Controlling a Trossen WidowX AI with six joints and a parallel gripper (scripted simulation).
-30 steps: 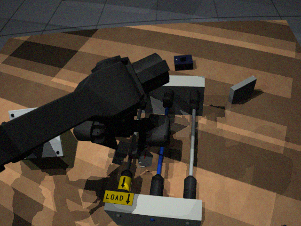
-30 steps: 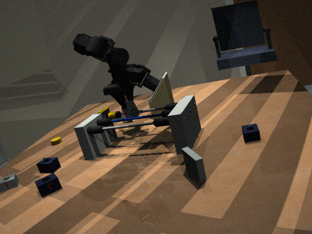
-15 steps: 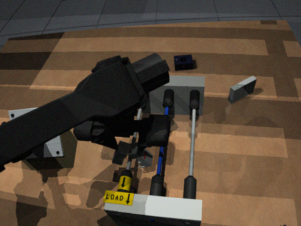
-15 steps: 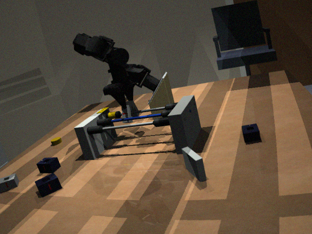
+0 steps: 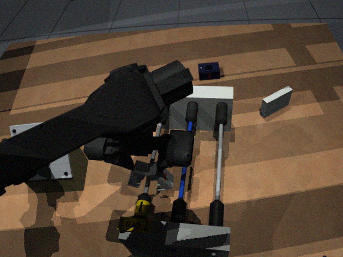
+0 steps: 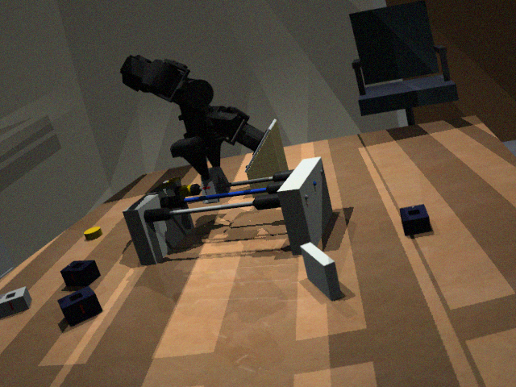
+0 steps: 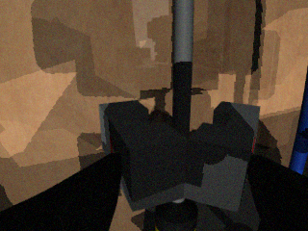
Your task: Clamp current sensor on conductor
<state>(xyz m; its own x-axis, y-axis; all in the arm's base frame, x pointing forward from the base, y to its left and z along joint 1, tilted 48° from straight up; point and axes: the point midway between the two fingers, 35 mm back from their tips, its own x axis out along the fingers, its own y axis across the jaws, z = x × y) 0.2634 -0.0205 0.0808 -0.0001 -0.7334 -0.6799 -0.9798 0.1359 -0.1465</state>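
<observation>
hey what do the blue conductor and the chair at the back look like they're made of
Blue conductor: probably plastic-sheathed cable or a painted rod, smooth, evenly coloured and straight.
Chair: perhaps dark fabric or vinyl, matte, on flat panels without visible weave.
</observation>
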